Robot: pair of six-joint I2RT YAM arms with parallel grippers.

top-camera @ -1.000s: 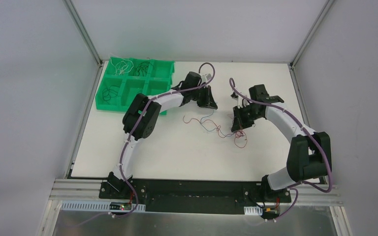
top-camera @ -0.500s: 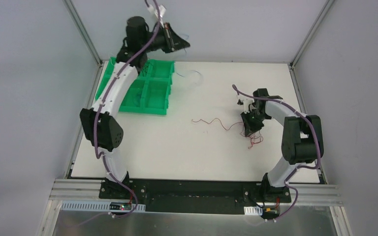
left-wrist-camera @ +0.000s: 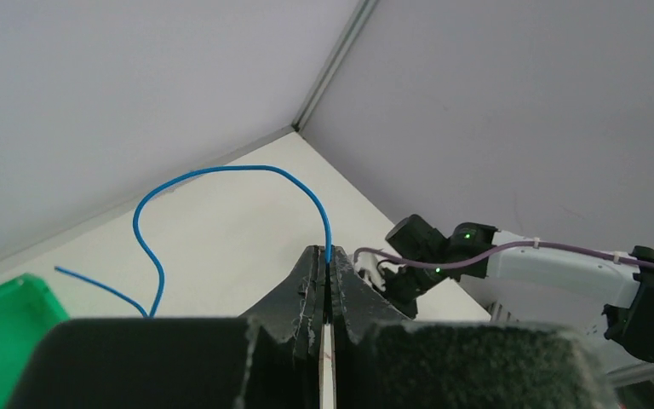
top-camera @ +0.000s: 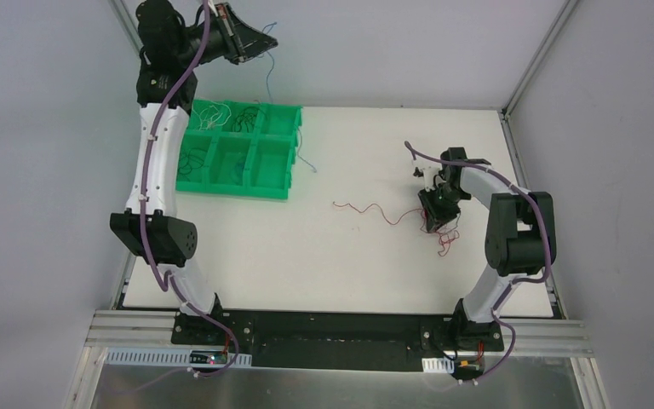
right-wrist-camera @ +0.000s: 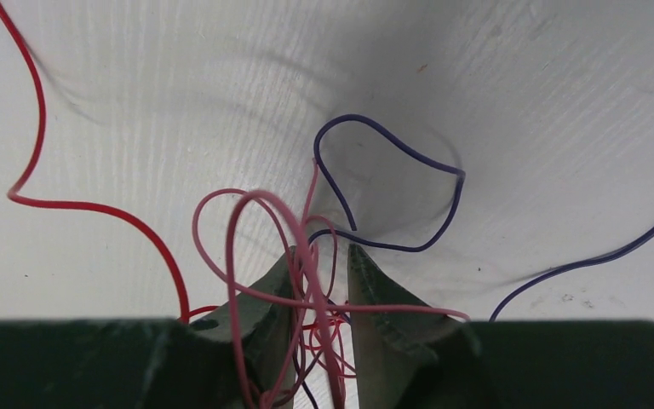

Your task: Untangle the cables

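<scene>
The white table [top-camera: 324,264] fills most of the overhead view, with both arms bolted at its near edge. The left arm [top-camera: 157,153] reaches high above the far left corner. The right arm [top-camera: 511,230] is folded down low on the right side. A green tray [top-camera: 238,189] with compartments sits at the far left of the table. White wires [top-camera: 209,112] lie in its back left compartment, and black wires [top-camera: 247,119] lie in the one beside it. The left gripper [left-wrist-camera: 324,264] is raised well above the tray, with its jaws pressed together on one end of a blue wire [left-wrist-camera: 221,169]. From the gripper, that wire arcs up and over and hangs free. Overhead it trails down past the tray's right edge, and its far end is on or just above the table. The right gripper [right-wrist-camera: 319,264] points down at the table on a tangle of red wires [right-wrist-camera: 94,205]. Its jaws stand a little apart, and thin red and pink loops run through the gap. One red strand [top-camera: 375,209] stretches left from it across the bare table. A dark blue wire [right-wrist-camera: 443,162] curls on the table just past the fingertips.
</scene>
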